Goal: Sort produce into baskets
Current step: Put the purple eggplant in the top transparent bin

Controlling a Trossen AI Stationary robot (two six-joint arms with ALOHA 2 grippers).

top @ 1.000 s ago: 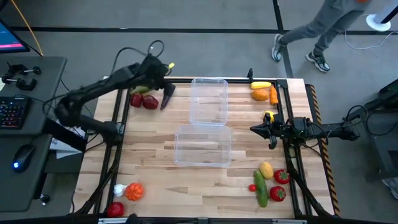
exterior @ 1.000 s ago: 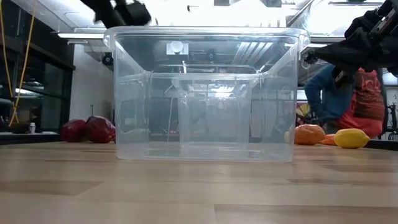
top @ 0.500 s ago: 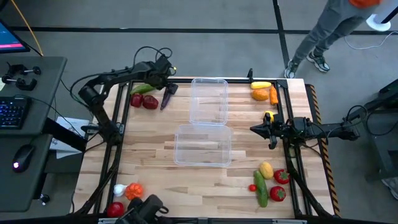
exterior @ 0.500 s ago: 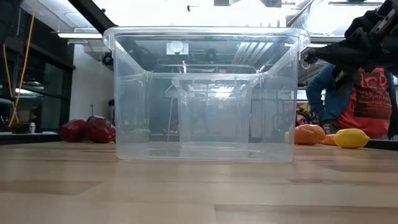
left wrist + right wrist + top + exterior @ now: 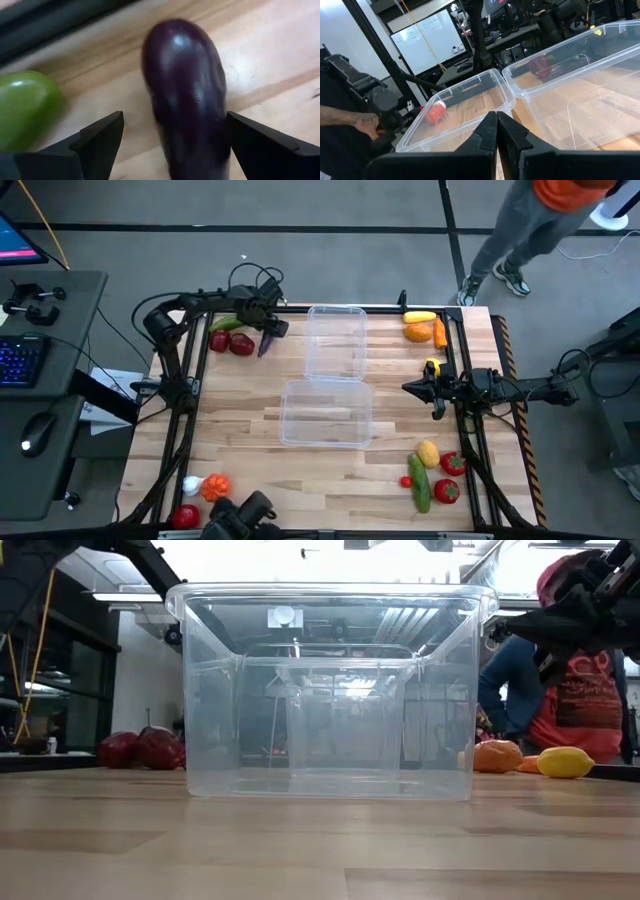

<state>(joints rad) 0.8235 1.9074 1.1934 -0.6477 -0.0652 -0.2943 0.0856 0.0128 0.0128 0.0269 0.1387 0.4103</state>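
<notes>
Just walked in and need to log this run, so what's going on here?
The robot is sorting produce into two clear tubs, and both tubs look empty so far. The left gripper is at the table's far left corner, open, its fingers either side of the purple eggplant lying on the wood; it isn't gripped yet. The right gripper waits shut by the right edge. Other produce sits in piles at the corners.

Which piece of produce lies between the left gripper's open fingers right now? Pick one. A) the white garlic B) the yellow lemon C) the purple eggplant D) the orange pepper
C: the left wrist view shows the purple eggplant lying on the wood between the open fingers of the left gripper, not yet clamped.
</notes>
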